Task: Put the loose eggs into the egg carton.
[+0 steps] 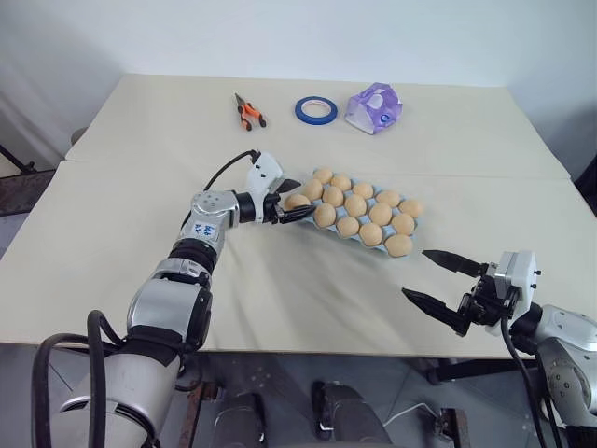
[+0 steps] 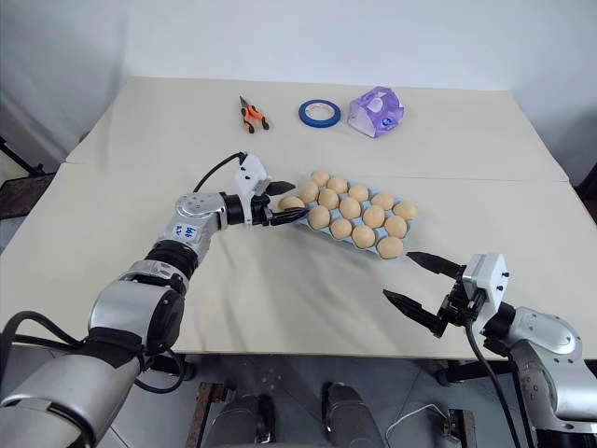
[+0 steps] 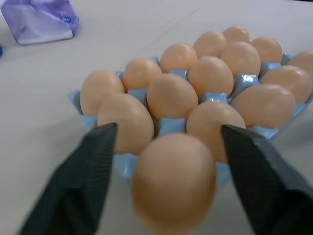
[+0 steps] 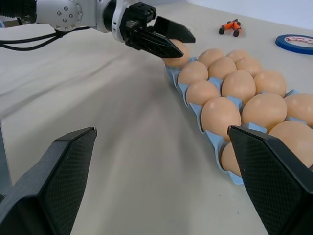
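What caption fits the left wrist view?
Open left pincer around an egg at the nearly full egg carton.

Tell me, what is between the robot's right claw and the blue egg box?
Just bare table. The head views show nothing lying between the right gripper and the egg carton, and the right wrist view shows the same.

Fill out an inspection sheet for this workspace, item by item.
Surface: pale table, a seam across it.
Job's things: egg carton full of eggs; one egg at its near corner, between the left gripper's open fingers.
Clutter: pliers, tape ring, purple packet at the far edge.
Grippers: left gripper open at the carton; right gripper open, apart.
Cables: black cable on left wrist.
Surroundings: white wall.
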